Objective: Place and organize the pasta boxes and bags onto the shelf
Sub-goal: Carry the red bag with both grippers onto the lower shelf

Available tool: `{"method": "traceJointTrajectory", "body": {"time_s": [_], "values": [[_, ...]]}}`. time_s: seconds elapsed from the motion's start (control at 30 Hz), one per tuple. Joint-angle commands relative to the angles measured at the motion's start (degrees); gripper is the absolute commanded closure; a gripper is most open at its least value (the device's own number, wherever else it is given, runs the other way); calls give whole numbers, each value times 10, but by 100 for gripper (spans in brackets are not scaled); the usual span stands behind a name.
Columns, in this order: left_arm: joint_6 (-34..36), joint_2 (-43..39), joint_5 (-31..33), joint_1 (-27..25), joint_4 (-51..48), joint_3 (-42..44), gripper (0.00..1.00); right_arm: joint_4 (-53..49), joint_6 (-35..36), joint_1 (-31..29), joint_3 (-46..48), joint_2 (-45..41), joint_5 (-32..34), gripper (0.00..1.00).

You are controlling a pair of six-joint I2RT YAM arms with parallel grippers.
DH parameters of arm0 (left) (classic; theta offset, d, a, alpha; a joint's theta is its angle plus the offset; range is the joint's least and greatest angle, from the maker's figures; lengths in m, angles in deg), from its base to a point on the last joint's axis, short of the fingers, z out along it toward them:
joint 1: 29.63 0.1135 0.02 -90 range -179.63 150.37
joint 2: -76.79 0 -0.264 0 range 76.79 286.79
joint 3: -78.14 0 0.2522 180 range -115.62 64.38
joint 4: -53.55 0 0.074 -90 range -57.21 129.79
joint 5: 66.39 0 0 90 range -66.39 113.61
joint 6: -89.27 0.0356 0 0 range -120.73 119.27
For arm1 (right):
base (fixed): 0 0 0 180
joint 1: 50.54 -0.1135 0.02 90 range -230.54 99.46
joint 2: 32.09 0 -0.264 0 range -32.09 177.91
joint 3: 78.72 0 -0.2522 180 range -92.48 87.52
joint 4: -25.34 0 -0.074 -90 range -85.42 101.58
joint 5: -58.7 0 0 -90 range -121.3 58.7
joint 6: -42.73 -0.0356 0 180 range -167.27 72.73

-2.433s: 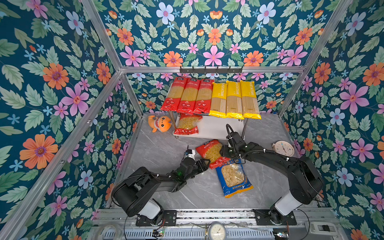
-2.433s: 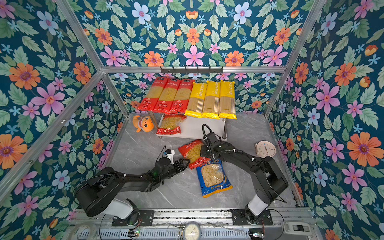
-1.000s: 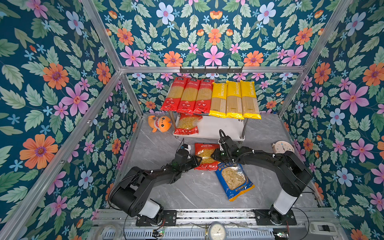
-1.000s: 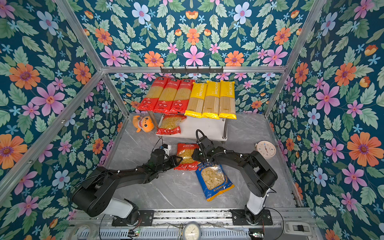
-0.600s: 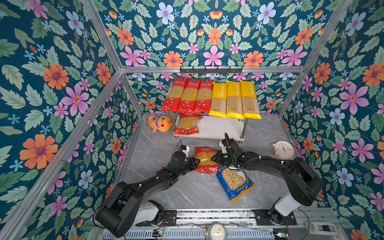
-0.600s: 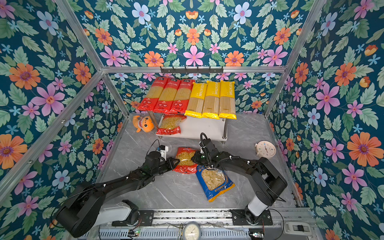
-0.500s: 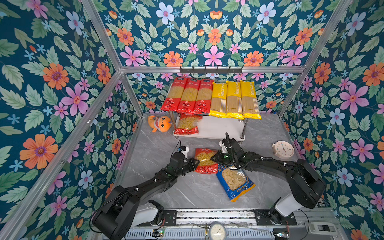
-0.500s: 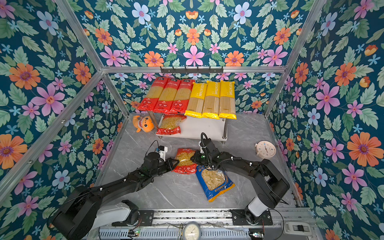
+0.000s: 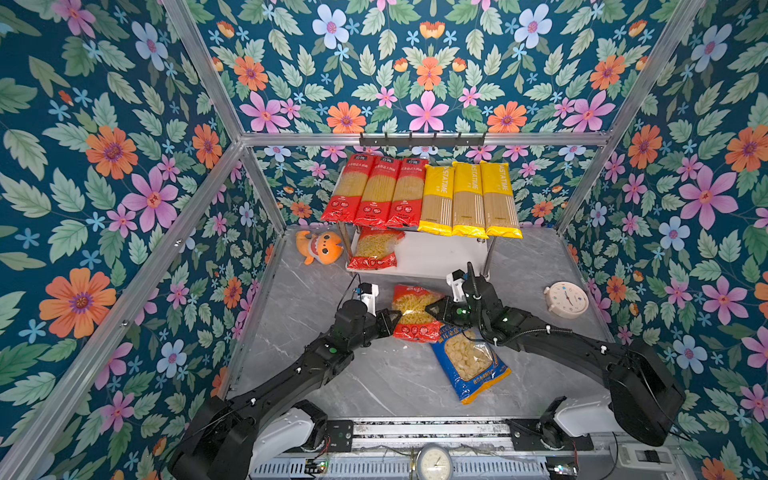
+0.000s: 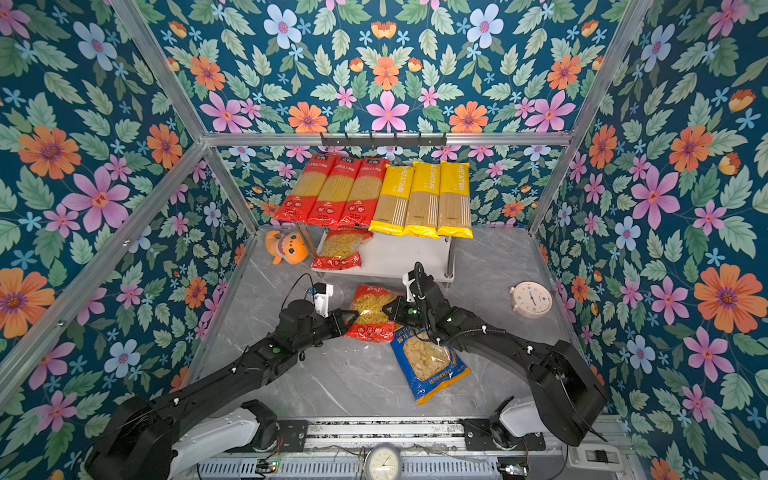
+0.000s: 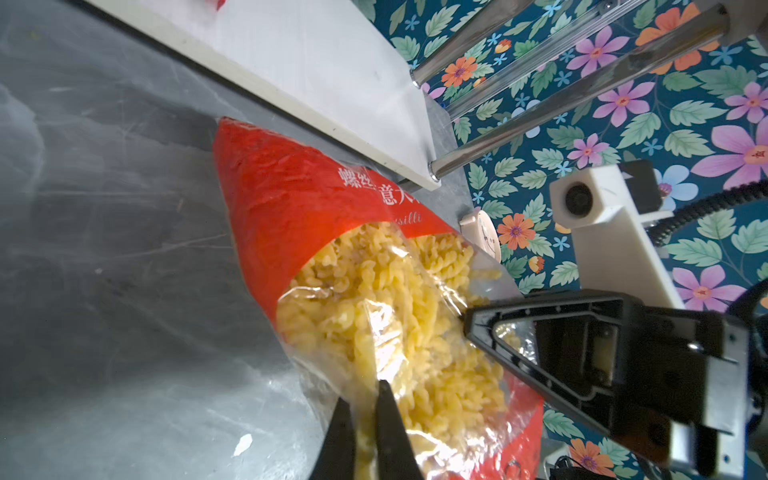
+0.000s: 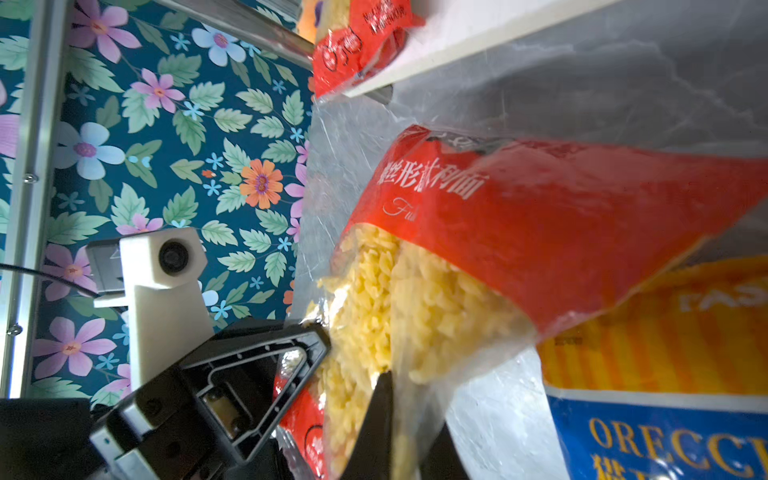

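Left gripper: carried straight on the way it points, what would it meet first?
The red fusilli bag that the left gripper is shut on. Just beyond, apparently in line, is the right gripper, pinching the bag's opposite edge.

The red spaghetti packs (image 9: 376, 193) and yellow spaghetti packs (image 9: 467, 199) are covering the shelf's (image 9: 440, 257) top board. Beneath it, a red pasta bag's (image 9: 374, 253) rear is hiding. In front of the shelf, the right arm (image 9: 540, 336) is overlapping the blue-and-yellow bag's (image 9: 469, 361) top edge.
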Motion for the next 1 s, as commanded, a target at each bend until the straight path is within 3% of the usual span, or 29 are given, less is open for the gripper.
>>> {"method": "traceJointTrajectory", "body": {"time_s": [0.0, 0.17, 0.57, 0.97], "values": [[45, 3, 21, 0, 53, -14, 100, 102, 42, -1, 0, -5, 51, 100], [94, 40, 31, 0, 93, -52, 100, 157, 90, 1, -13, 7, 90, 100], [209, 162, 50, 10, 123, -155, 99, 308, 182, 51, -30, 73, 109, 100], [274, 291, 58, 56, 186, -242, 99, 438, 235, 83, -124, 235, 136, 100]]}}
